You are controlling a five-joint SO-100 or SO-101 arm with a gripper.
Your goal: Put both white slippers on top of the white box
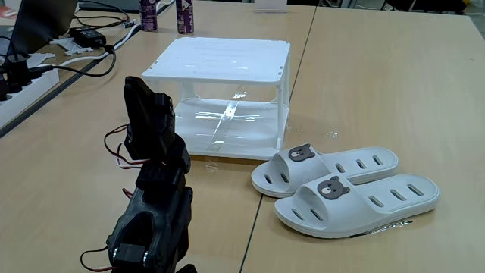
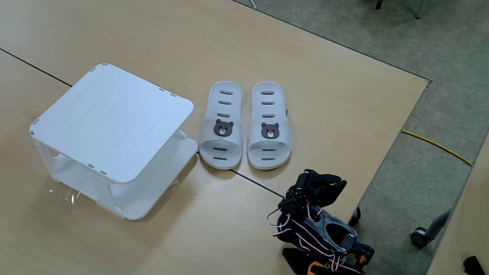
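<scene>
Two white slippers lie side by side on the wooden table, bear badges up: one (image 1: 326, 168) (image 2: 221, 126) nearer the box, the other (image 1: 356, 201) (image 2: 267, 126) beside it. The white box (image 1: 220, 61) (image 2: 114, 122), a two-tier rack, stands upright with nothing on its flat top. My black arm is folded up on itself, its gripper (image 1: 142, 95) (image 2: 321, 185) a short way from the slippers' toe ends and touching nothing. Its jaws are shut.
Two purple bottles (image 1: 149, 14) (image 1: 184, 15) stand behind the box. A power strip with cables (image 1: 23, 76) lies at the far left of a fixed view. The table edge (image 2: 397, 145) drops to a grey floor with a yellow cable (image 2: 435, 145).
</scene>
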